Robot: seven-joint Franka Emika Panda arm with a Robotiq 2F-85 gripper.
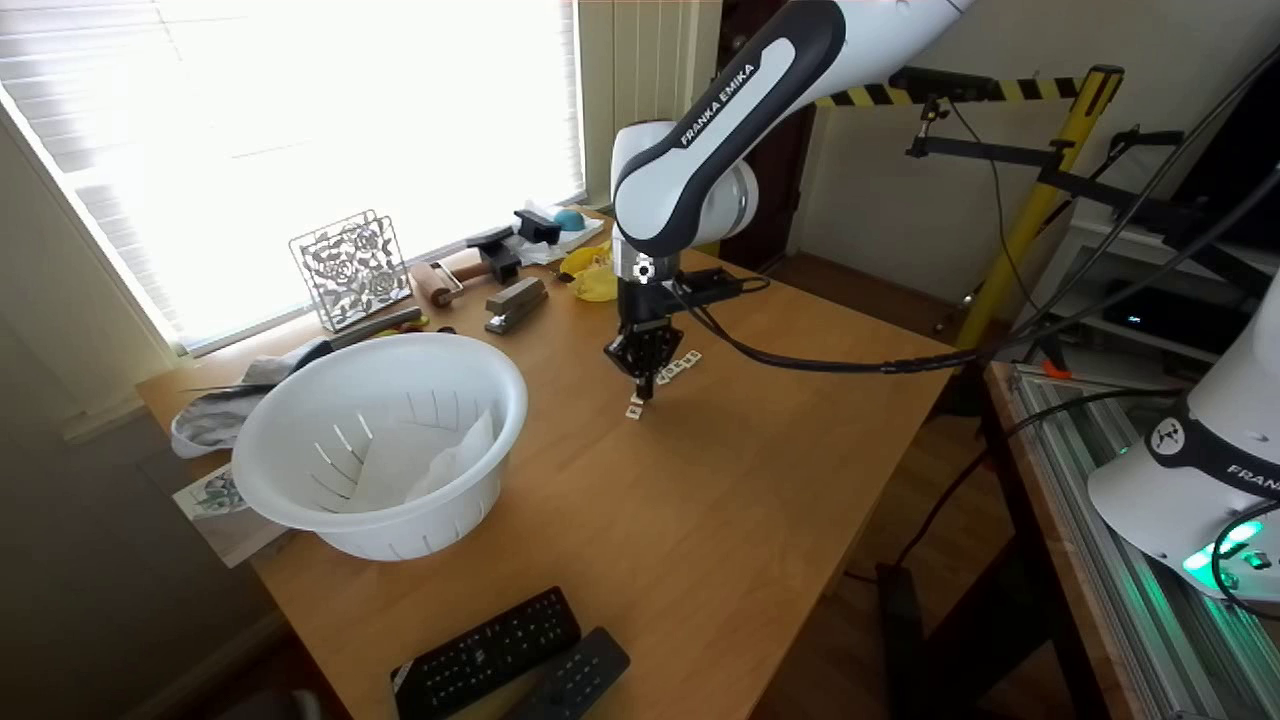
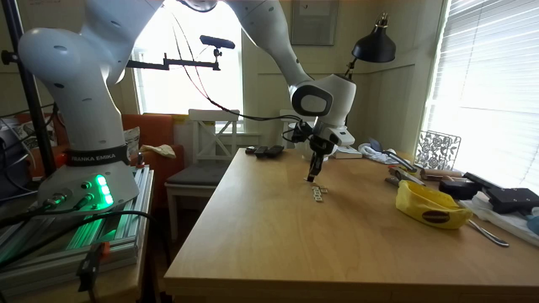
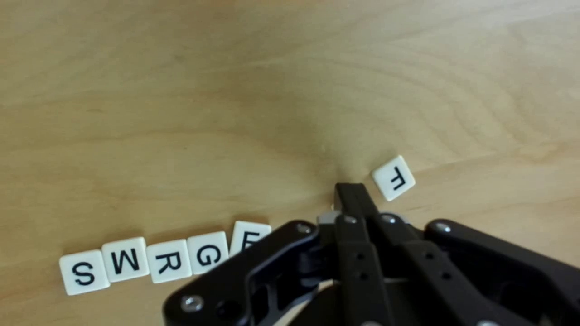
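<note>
In the wrist view, the gripper (image 3: 355,192) is holding its jaws tight together, the F tile (image 3: 393,178) sitting just beside toward two o'clock, the lettered row (image 3: 169,261) lying toward eight.

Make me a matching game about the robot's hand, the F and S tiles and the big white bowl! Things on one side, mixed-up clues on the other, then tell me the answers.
Things:
1. F tile
2. S tile
3. hand
4. white bowl

Clues:
A. Black and shut
B. Has slits in its sides
C. Farthest left in the wrist view, next to the M tile
D. Just to the right of the hand's tip in the wrist view

Right pairs: 1-D, 2-C, 3-A, 4-B
</note>
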